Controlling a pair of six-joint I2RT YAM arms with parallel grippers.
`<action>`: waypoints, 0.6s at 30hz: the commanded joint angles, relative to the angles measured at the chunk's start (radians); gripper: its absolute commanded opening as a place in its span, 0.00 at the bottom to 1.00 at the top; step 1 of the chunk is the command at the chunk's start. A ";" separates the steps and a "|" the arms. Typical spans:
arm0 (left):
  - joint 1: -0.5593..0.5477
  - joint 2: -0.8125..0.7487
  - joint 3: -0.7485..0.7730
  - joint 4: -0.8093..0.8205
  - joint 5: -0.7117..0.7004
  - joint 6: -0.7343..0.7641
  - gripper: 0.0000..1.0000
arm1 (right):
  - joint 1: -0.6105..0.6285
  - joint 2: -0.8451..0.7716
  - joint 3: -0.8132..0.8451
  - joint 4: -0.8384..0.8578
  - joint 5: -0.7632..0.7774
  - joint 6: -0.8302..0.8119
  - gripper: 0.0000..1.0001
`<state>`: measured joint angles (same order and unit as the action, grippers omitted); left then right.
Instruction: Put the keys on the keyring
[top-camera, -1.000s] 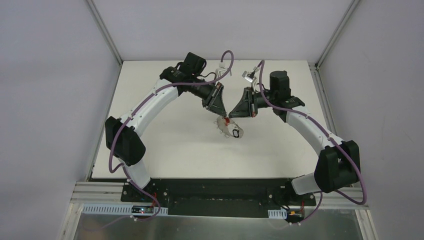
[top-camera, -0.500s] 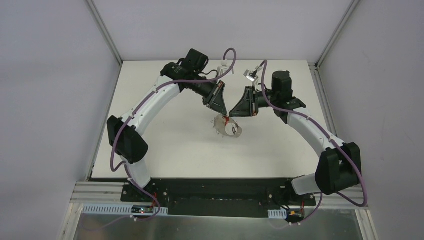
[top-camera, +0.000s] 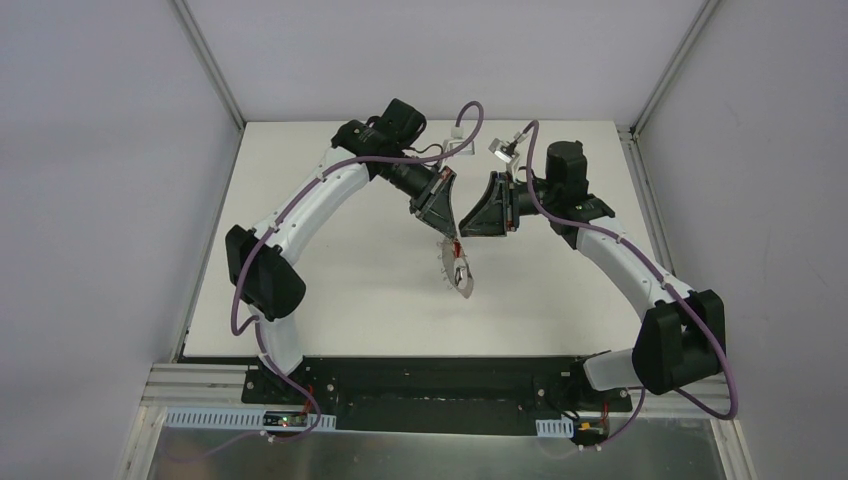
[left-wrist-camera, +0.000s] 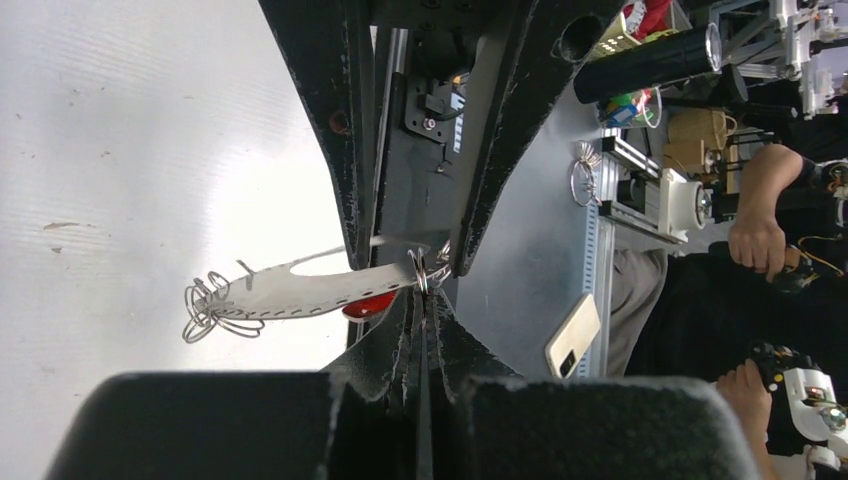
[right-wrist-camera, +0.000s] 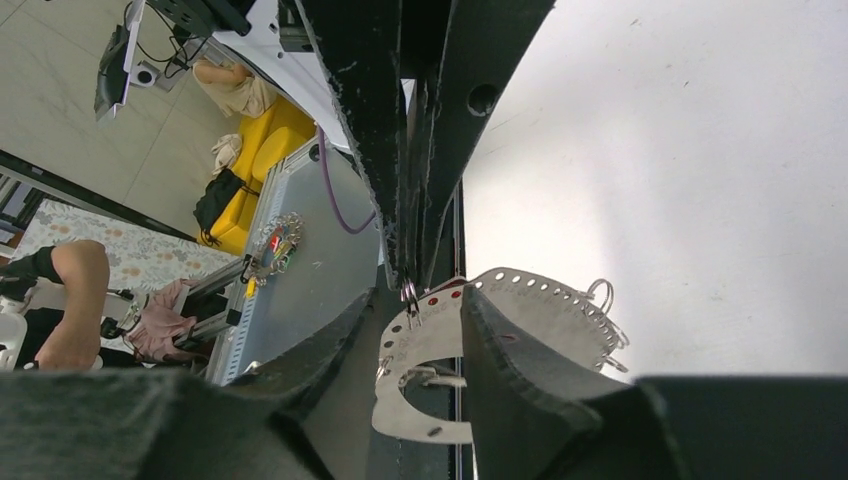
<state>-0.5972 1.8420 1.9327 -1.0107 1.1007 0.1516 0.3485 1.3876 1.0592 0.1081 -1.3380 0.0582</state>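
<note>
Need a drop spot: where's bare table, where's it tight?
Bare: table strip between keyring and near edge, from left arm to right arm. Tight: centre, where left hand and right hand meet at the keyring.

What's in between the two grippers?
The keyring end with a red patch sits between the left gripper and right gripper. The left wrist view shows this best.
</note>
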 joint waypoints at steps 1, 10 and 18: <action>-0.010 -0.005 0.042 -0.002 0.085 -0.010 0.00 | 0.006 -0.038 0.008 0.036 -0.046 -0.024 0.34; -0.010 0.000 0.039 -0.011 0.054 -0.001 0.00 | 0.025 -0.029 0.002 0.037 -0.071 -0.027 0.20; -0.005 -0.005 0.038 -0.016 0.018 0.037 0.00 | 0.027 -0.022 0.017 0.037 -0.067 -0.010 0.00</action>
<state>-0.6018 1.8462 1.9331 -1.0214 1.1179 0.1474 0.3710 1.3876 1.0554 0.1081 -1.3697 0.0467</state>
